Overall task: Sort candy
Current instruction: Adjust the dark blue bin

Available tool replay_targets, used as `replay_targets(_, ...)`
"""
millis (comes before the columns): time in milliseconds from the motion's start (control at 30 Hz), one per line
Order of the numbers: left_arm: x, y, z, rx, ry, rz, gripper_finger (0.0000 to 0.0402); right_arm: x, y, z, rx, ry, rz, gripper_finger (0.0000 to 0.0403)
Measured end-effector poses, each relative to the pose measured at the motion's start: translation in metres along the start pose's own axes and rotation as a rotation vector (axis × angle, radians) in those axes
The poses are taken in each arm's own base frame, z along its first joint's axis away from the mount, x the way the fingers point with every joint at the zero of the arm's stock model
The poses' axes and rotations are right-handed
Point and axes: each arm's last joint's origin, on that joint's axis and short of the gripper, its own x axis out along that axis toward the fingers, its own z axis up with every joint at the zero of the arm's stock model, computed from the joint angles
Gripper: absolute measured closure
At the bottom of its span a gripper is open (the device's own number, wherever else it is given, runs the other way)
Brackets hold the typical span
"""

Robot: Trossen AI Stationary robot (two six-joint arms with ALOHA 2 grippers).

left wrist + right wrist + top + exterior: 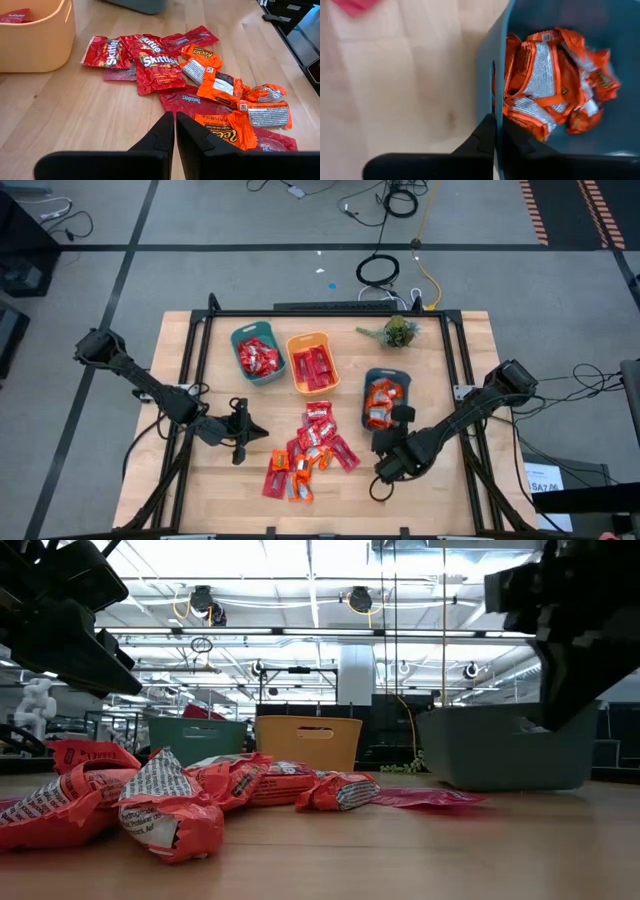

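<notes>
The candy lies in a loose pile [310,450] at the table's middle near edge: red and orange wrapped packets [160,65] resting flat on the wood. More orange candy [550,85] fills the blue-grey bin [385,398]. My right gripper [495,127] is shut, pointing steeply down over that bin's near-left wall [487,70]; it also shows in the high view [400,417]. My left gripper [175,125] is shut and hovers left of the pile [262,430], holding nothing. My right gripper's shut fingers [485,132] stand right at the blue-grey bin's rim [492,90], coming from above. The rim is between them.
A teal bin [257,355] with red candy and an orange bin [312,363] with red candy stand behind the pile. A small green plant [398,332] sits at the far edge. A black frame [200,350] runs along the table's sides.
</notes>
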Motion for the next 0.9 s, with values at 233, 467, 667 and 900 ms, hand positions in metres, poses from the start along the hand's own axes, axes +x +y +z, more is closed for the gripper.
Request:
replay_targets(233,0.000,0.000,0.000,0.000,0.000,0.000,0.0374,0.014,-0.026,0.009,-0.108,0.009,-0.004,0.0402)
replay_targets(467,0.000,0.000,0.000,0.000,0.000,0.000,0.0374,0.025,-0.065,0.001,-0.047,-0.122,0.135,0.0402)
replay_targets(667,0.000,0.000,0.000,0.000,0.000,0.000,0.0374,0.017,-0.087,-0.007,0.039,-0.199,0.274,0.0403)
replay_targets(900,0.000,0.000,0.000,0.000,0.000,0.000,0.0374,0.012,-0.089,-0.008,0.044,-0.217,0.293,0.0398)
